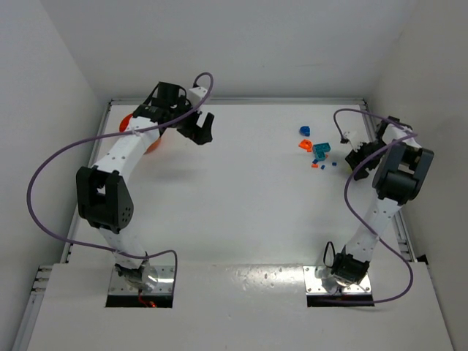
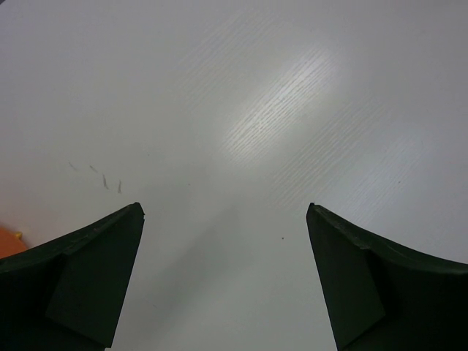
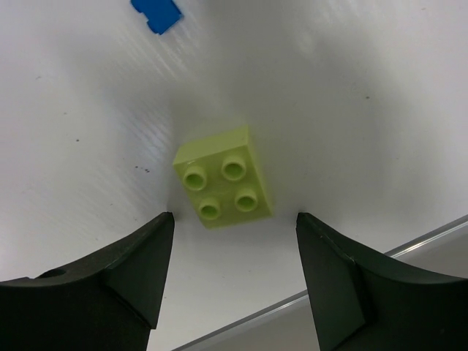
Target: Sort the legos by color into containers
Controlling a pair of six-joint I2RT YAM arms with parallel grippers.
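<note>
A yellow-green two-by-two brick [image 3: 223, 178] lies studs up on the table just ahead of my right gripper [image 3: 234, 216], which is open and empty, with the brick just beyond the gap between its jaws. A blue brick [image 3: 157, 14] lies farther off. From above, my right gripper [image 1: 360, 157] hangs near the table's right edge and hides the yellow-green brick. Blue [image 1: 305, 131], orange [image 1: 305, 145] and teal [image 1: 321, 150] bricks cluster to its left. The orange bowl [image 1: 126, 121] sits far left, mostly hidden by my left arm. My left gripper [image 1: 204, 131] is open and empty over bare table [image 2: 224, 208].
A metal rail [image 3: 409, 245] marks the table edge right beside my right gripper. Tiny orange and blue bits [image 1: 324, 166] lie below the teal brick. White walls close in on both sides. A sliver of orange [image 2: 7, 238] shows at the left of the left wrist view.
</note>
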